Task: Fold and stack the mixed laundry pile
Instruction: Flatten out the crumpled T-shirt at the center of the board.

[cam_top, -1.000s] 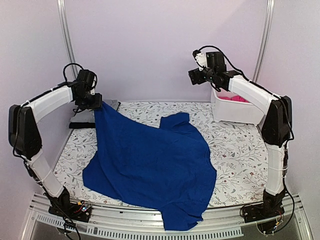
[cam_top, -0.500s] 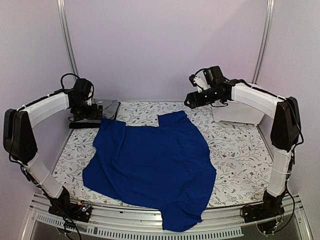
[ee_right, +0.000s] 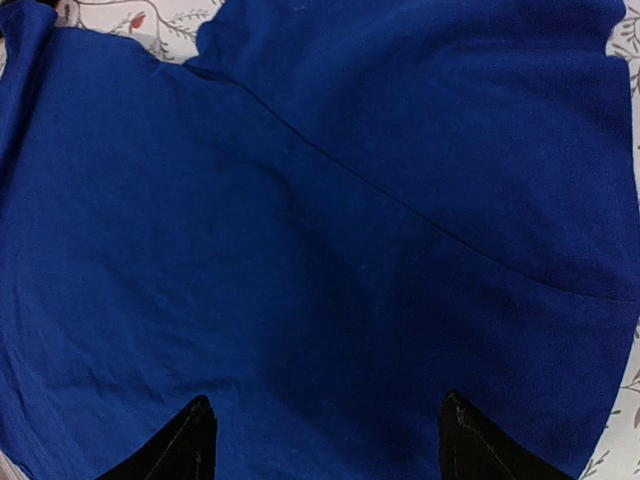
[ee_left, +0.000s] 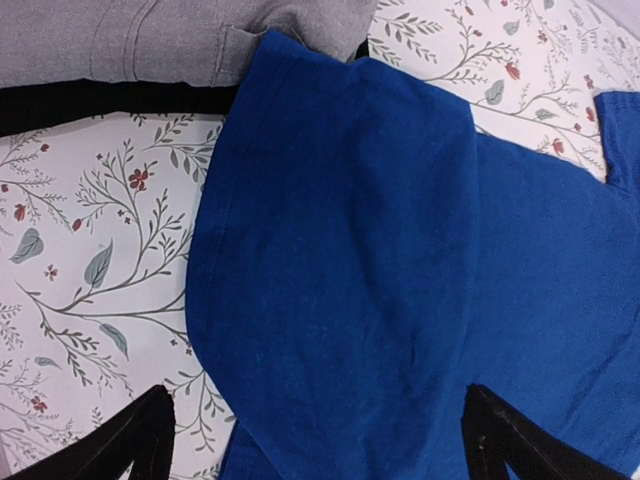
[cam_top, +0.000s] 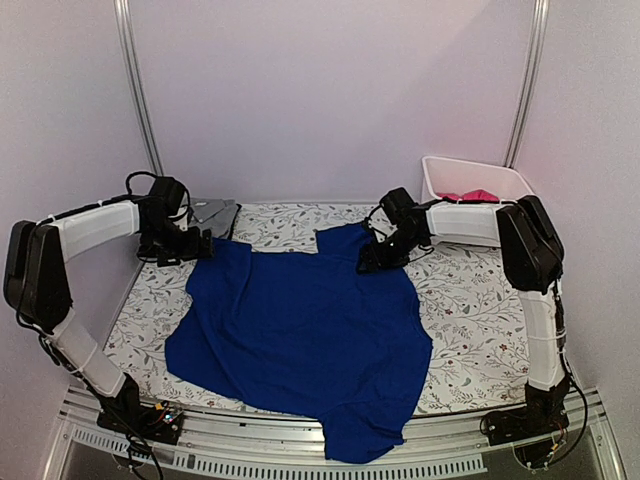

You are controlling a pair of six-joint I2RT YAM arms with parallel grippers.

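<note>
The large royal-blue garment (cam_top: 300, 320) lies spread over the table, and its front hem hangs past the near edge. My left gripper (cam_top: 197, 245) hovers open by its back left corner. In the left wrist view the blue garment (ee_left: 400, 260) lies below the left gripper (ee_left: 320, 440), apart from both fingers. My right gripper (cam_top: 368, 262) is open, low over the garment's back right part. The right wrist view is filled with blue garment (ee_right: 320, 220) beneath the right gripper (ee_right: 325, 430). A grey garment (cam_top: 212, 212) lies at the back left. Pink cloth (cam_top: 470, 195) sits in the bin.
The white plastic bin (cam_top: 437, 172) stands at the back right corner. A black cloth strip (ee_left: 100, 100) lies under the grey garment (ee_left: 200, 40). The white floral table covering (cam_top: 480, 320) shows bare to the right of the blue garment and along the left edge.
My left gripper opened and let go of the blue garment's corner, which dropped flat, and the gripper came lower. The right arm swung from above the bin down onto the garment's back right.
</note>
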